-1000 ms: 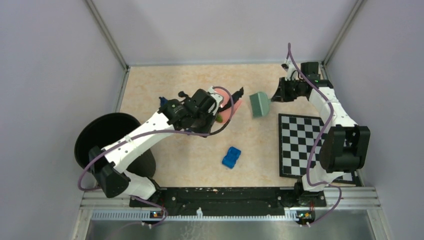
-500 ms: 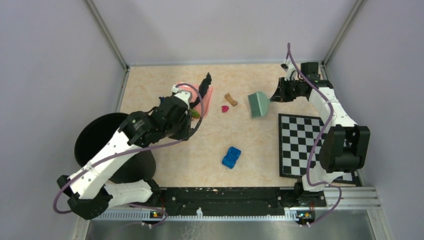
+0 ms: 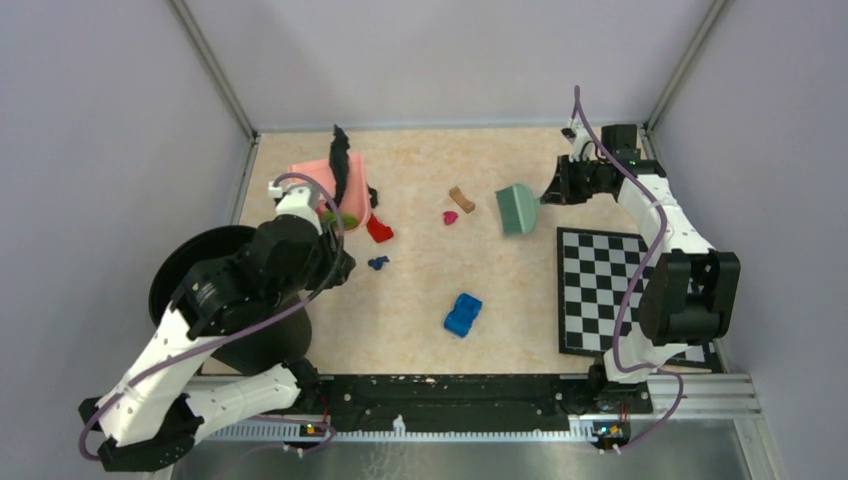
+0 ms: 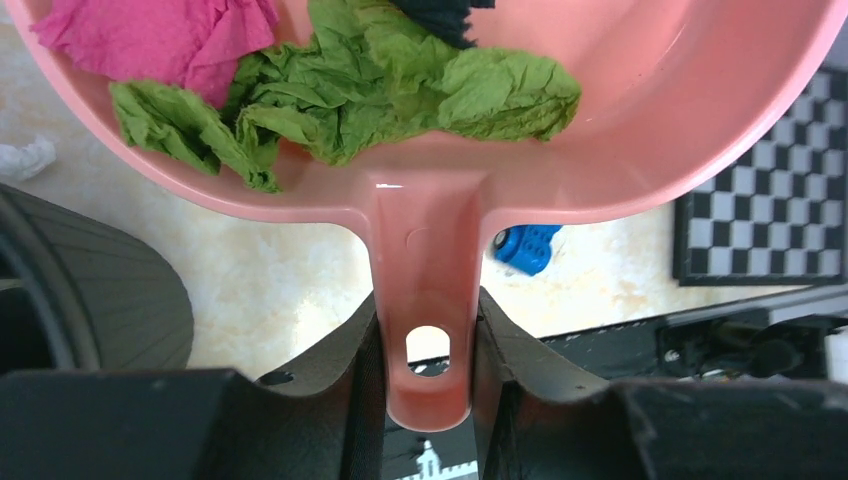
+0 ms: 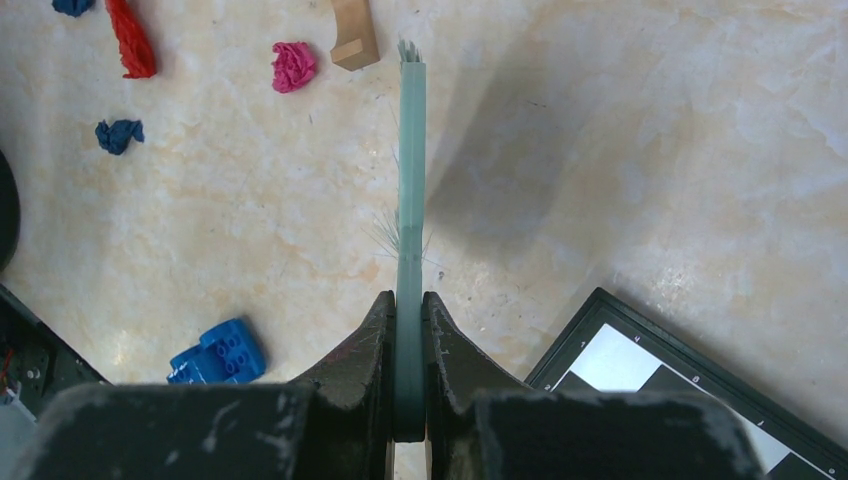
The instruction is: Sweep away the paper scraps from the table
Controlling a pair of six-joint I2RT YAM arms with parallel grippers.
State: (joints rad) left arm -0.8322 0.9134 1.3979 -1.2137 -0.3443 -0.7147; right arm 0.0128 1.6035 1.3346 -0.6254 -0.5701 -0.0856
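Observation:
My left gripper (image 3: 322, 216) is shut on the handle of the pink dustpan (image 3: 312, 176), held at the back left of the table (image 3: 420, 330). In the left wrist view the gripper (image 4: 428, 335) clamps the dustpan (image 4: 660, 130), which holds magenta (image 4: 160, 35), green (image 4: 380, 85) and black (image 4: 440, 12) paper scraps. Red (image 3: 379, 230), dark blue (image 3: 378, 263), magenta (image 3: 450, 216) and brown (image 3: 461, 198) scraps lie on the table. My right gripper (image 3: 548, 193) is shut on a green brush (image 3: 517, 210), right of the brown scrap. The right wrist view shows the gripper (image 5: 408, 330), the brush (image 5: 410, 180) and scraps (image 5: 293, 65).
A black bin (image 3: 215, 290) stands at the left under my left arm. A bright blue blocky toy (image 3: 463, 314) lies front centre. A chequered board (image 3: 610, 290) lies at the right. A white scrap (image 4: 25, 158) lies near the bin. Walls enclose the table.
My left arm has swung the dustpan from the back middle to the back left. Red, dark blue, magenta and brown scraps now show on the table. The right arm has not moved.

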